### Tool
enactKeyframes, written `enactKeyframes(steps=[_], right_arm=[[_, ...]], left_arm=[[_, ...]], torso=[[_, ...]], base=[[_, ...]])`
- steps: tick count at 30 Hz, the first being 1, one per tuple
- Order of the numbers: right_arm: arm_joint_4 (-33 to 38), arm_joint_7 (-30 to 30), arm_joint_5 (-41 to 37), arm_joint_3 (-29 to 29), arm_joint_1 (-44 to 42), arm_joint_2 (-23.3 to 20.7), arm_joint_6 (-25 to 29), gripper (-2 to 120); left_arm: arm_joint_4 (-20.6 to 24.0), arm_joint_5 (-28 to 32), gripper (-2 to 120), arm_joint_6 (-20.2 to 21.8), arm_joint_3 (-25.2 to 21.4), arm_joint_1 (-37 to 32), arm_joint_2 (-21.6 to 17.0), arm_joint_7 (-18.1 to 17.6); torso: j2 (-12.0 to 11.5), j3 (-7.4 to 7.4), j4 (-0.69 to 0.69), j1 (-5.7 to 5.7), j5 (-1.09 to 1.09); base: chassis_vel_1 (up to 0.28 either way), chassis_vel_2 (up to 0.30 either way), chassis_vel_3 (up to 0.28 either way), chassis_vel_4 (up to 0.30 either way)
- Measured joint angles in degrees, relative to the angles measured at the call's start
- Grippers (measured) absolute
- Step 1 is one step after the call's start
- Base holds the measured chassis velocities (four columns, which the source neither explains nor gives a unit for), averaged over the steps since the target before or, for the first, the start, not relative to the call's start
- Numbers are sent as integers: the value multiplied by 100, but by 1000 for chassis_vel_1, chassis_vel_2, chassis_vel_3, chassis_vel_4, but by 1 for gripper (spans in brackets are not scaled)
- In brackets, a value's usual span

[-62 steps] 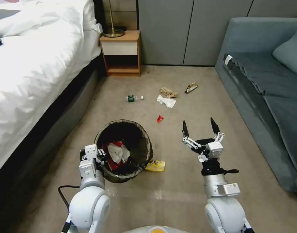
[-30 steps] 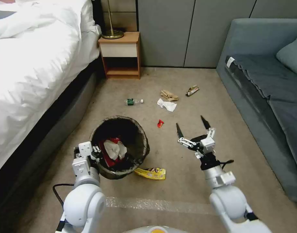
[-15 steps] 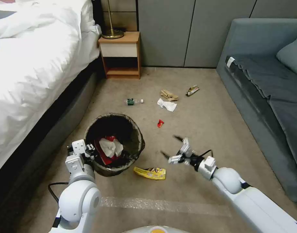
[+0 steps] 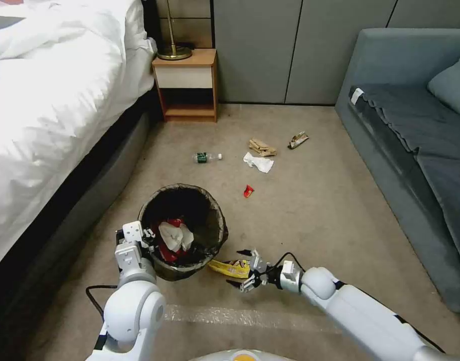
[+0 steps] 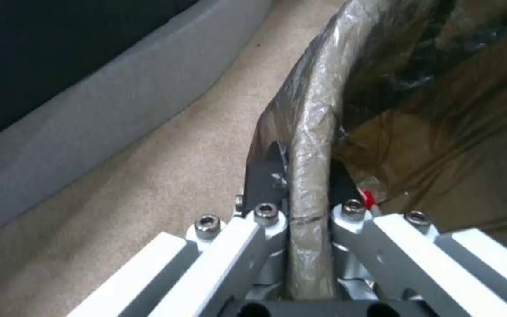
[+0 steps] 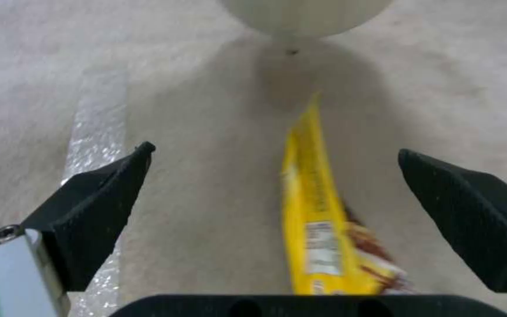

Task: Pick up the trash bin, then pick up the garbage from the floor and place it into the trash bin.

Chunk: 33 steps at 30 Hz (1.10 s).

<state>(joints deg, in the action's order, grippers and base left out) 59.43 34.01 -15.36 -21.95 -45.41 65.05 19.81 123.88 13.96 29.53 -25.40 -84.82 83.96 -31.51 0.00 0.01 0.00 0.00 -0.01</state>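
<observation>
Best bet here, probably: go low and square with the right gripper (image 4: 241, 268), get one finger each side of the yellow snack wrapper (image 4: 231, 268), press lightly into the carpet (image 4: 310, 200), then squeeze. Flat foil, so likely slippery and easy to skate over.

Jaws spread wide, nothing in them. In the wrist view, wrapper (image 6: 323, 229) lying between the two fingertips (image 6: 95, 211), off-centre and nearer one side, touching neither. Just beside the trash bin (image 4: 182, 273) base.

Left gripper (image 5: 300, 211) clamped on the bin rim (image 5: 309, 145), bag and all.
</observation>
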Motion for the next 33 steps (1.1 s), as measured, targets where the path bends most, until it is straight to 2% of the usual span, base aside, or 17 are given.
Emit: enactKeyframes(steps=[5,10,23,26,29,31,33], right_arm=[[-492,84,222,-27,106,305,145,100],[-1180,104,496,182,304,657,323,100],[-2067,75,775,637,475,919,532,100],[-2109,38,768,675,448,933,567,96],[-2122,35,764,717,374,973,611,80],[-2126,30,765,727,365,981,617,76],[-2163,12,764,746,360,1005,635,66]], left_arm=[[-12,-36,0,-10,25,-10,15,4],[-28,-77,0,-31,46,-38,30,13],[-12,-102,0,-67,41,-96,24,24],[-10,-104,0,-72,44,-96,26,26],[0,-118,0,-73,76,-91,31,26],[7,-119,0,-73,80,-91,31,26],[15,-122,0,-73,85,-93,31,26]], torso=[[0,0,0,0,0],[0,0,1,0,0],[0,-1,0,0,1],[1,-1,0,0,0],[0,-1,0,0,1],[0,-1,0,0,1],[0,-1,0,0,1]], base=[[0,0,0,0],[0,0,0,0],[0,0,0,0],[0,0,0,0],[0,0,0,0],[0,0,0,0],[0,0,0,0]])
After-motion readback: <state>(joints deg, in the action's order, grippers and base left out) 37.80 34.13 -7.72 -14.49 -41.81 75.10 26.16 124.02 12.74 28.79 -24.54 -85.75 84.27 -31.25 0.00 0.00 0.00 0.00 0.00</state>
